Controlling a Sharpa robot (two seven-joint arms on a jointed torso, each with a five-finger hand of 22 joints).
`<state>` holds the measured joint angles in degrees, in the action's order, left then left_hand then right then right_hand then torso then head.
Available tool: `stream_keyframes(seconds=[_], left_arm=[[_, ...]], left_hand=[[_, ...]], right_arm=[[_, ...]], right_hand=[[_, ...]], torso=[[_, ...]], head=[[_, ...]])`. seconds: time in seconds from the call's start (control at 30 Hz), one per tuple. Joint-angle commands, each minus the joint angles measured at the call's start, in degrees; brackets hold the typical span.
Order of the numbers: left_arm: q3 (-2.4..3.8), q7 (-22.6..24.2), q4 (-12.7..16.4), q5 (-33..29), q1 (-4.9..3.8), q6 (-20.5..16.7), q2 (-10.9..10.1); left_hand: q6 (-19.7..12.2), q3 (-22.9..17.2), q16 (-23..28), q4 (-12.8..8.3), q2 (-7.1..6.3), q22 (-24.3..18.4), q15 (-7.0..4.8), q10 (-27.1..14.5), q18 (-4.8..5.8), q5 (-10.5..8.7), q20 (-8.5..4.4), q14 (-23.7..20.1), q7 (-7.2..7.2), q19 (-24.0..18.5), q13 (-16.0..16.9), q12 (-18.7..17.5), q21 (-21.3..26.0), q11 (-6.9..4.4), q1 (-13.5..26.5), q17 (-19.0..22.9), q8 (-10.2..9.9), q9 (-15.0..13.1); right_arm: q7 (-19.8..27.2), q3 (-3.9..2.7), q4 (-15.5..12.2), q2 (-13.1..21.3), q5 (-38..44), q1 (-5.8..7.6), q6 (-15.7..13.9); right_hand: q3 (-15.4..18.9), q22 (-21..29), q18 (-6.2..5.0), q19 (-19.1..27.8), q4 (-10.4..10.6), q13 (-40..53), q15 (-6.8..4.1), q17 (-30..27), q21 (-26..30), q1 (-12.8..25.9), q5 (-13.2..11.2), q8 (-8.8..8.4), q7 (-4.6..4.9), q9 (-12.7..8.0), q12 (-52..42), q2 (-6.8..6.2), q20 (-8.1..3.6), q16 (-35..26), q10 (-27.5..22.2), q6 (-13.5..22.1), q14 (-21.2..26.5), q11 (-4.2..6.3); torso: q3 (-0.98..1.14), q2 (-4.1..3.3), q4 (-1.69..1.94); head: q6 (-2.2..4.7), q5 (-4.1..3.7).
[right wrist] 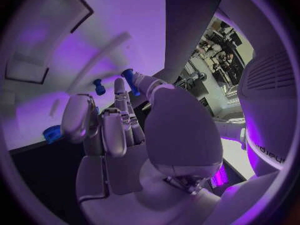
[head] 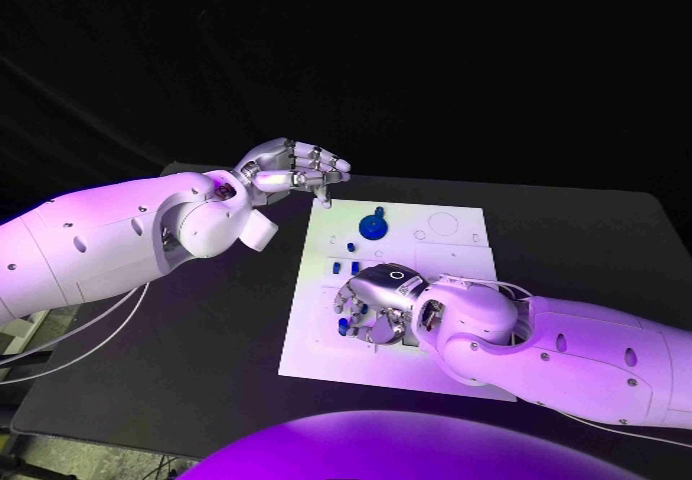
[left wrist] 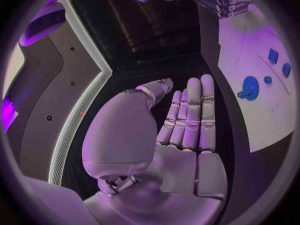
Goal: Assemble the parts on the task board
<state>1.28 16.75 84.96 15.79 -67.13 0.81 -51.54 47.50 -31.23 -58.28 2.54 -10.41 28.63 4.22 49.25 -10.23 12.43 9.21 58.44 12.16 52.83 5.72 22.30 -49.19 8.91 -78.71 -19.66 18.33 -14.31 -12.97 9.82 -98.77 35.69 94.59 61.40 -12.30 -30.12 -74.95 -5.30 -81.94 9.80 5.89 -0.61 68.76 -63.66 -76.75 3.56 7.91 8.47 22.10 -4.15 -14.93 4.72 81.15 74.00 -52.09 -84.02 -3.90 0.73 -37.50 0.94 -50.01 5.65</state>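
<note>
The white task board [head: 433,330] lies in the middle of the table. A blue gear [head: 372,225] sits near its far edge, with small blue parts [head: 346,268] closer to me. My right hand [head: 378,302] reaches down onto the board's left side, beside more small blue parts [head: 346,325]. In the right wrist view its thumb and a finger [right wrist: 119,92] pinch a small blue peg [right wrist: 130,81]; another blue part [right wrist: 99,86] and the gear [right wrist: 53,133] lie beyond. My left hand [head: 296,170] hovers over the board's far left corner; its fingers [left wrist: 190,120] are straight and hold nothing.
The black table [head: 216,330] surrounds the board. In the left wrist view the board [left wrist: 262,115] carries the gear [left wrist: 250,87] and small blue parts [left wrist: 273,55], with my right hand [left wrist: 225,2] beyond them.
</note>
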Motion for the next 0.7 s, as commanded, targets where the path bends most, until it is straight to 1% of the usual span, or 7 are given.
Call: stream_keyframes(seconds=[0.03, 0.2, 0.33, 0.43, 0.5, 0.57, 0.7], left_arm=[[0.03, 0.2, 0.1, 0.2, -0.03, 0.8, 0.0], [0.03, 0.2, 0.1, 0.2, -0.03, 0.9, 0.0], [0.03, 0.2, 0.1, 0.2, -0.03, 0.9, -0.1], [0.03, 0.1, 0.1, 0.2, -0.03, 0.9, -0.2], [0.03, 0.1, 0.1, 0.2, -0.03, 0.8, -0.3], [0.02, 0.1, 0.0, 0.2, -0.03, 0.8, -0.3], [-0.07, 0.1, -0.2, 0.2, -0.02, 0.9, -0.3]], left_hand=[[-0.5, 0.1, -0.2, -0.1, 0.32, -0.1, -0.04, -0.5, -0.35, 0.13, 0.1, -0.2, 0.42, -0.3, 0.0, 0.4, 0.3, 0.09, 0.0, -0.1, 0.3, 0.1], [-0.5, 0.1, -0.2, -0.1, 0.32, -0.1, -0.04, -0.5, -0.35, 0.13, 0.1, -0.2, 0.42, -0.3, 0.0, 0.4, 0.3, 0.09, 0.0, -0.1, 0.3, 0.1], [-0.5, 0.1, -0.2, -0.1, 0.32, -0.1, -0.04, -0.5, -0.35, 0.13, 0.1, -0.2, 0.42, -0.3, 0.0, 0.4, 0.3, 0.09, 0.0, -0.1, 0.3, 0.1], [-0.5, 0.1, -0.2, -0.1, 0.32, -0.1, -0.04, -0.5, -0.35, 0.13, 0.1, -0.2, 0.42, -0.3, 0.0, 0.4, 0.3, 0.09, 0.0, -0.1, 0.3, 0.1], [-0.5, 0.1, -0.2, -0.1, 0.32, -0.1, -0.04, -0.5, -0.35, 0.13, 0.1, -0.2, 0.42, -0.3, 0.0, 0.4, 0.3, 0.09, 0.0, -0.1, 0.3, 0.1], [-0.6, 0.1, -0.3, -0.1, 0.31, -0.1, -0.03, -0.6, -0.34, 0.12, 0.1, -0.3, 0.42, -0.2, -0.1, 0.4, 0.3, 0.09, -0.1, -0.1, 0.3, 0.1], [-0.6, 0.1, -0.3, -0.1, 0.3, -0.1, -0.03, -0.6, -0.34, 0.11, 0.1, -0.3, 0.42, -0.2, -0.1, 0.4, 0.3, 0.1, -0.1, -0.1, 0.3, 0.1]], right_arm=[[-0.2, 0.02, -0.2, 0.3, 0.0, -0.05, -1.4], [0.2, -0.02, -1.8, 2.0, 0.0, 0.05, -4.5], [1.3, -0.19, -4.1, 5.2, -2.3, 1.03, -7.6], [3.2, -0.33, -5.8, 8.7, -10.0, 2.34, -10.3], [4.5, -0.4, -6.9, 11.1, -16.2, 3.29, -11.5], [5.6, -0.46, -8.0, 14.0, -22.1, 4.36, -12.4], [5.6, -0.5, -9.9, 19.2, -28.8, 5.8, -12.1]], right_hand=[[0.4, -2.8, 0.04, 0.0, 0.1, 0.1, 0.01, -0.1, 0.4, -0.1, 0.2, -0.29, -0.12, -0.1, -0.2, -0.5, 0.41, 0.3, -0.4, 0.5, -2.0, -0.09], [0.9, -2.8, 0.03, 0.0, 0.1, 0.1, 0.01, -0.2, 0.5, 0.0, 0.2, -0.43, -0.1, -0.1, -0.2, -0.79, 0.4, 0.2, -0.6, 0.7, -2.0, -0.08], [1.7, -2.8, 0.05, -0.1, 0.2, 0.3, -0.03, -0.2, 0.5, 0.1, 0.1, -0.37, -0.16, -0.1, -0.4, -1.07, 0.37, 0.2, -0.5, 0.7, -2.0, -0.03], [2.5, -2.4, -0.12, 0.2, 0.5, 0.8, -0.09, -0.4, 1.4, 0.0, 0.1, -0.02, -0.27, 0.0, -1.1, -0.57, 0.33, 0.1, 0.3, 0.0, -1.9, 0.07], [2.9, -2.4, -0.12, 0.2, 0.7, 1.1, -0.04, -0.4, 1.5, -0.1, 0.3, 0.32, 0.06, 0.1, -1.7, -0.42, 0.32, 0.1, 0.8, -0.6, -1.9, -0.06], [3.8, -2.5, -0.07, 0.1, 1.1, 2.1, -0.07, -0.1, 1.3, 0.1, 1.0, 1.24, 0.23, 0.4, -3.2, -0.31, 0.32, 0.3, 2.4, -2.2, -2.0, 0.04], [7.2, -3.5, 0.23, -0.6, 1.9, 6.1, -0.9, 2.4, -0.5, 0.7, 1.9, 2.94, -0.77, 1.1, -8.1, -0.67, -0.28, 1.5, 5.1, -3.1, -2.5, 1.13]], torso=[[0.04, 0.01, 0.0], [0.1, 0.05, 0.04], [0.06, 0.05, 0.05], [-0.04, 0.05, 0.02], [-0.07, 0.1, -0.1], [-0.02, 0.14, -0.21], [-0.01, 0.31, -0.39]], head=[[0.01, -0.05], [0.01, -0.11], [0.01, -0.36], [0.01, -0.7], [0.01, -0.97], [0.01, -1.53], [0.1, -2.53]])
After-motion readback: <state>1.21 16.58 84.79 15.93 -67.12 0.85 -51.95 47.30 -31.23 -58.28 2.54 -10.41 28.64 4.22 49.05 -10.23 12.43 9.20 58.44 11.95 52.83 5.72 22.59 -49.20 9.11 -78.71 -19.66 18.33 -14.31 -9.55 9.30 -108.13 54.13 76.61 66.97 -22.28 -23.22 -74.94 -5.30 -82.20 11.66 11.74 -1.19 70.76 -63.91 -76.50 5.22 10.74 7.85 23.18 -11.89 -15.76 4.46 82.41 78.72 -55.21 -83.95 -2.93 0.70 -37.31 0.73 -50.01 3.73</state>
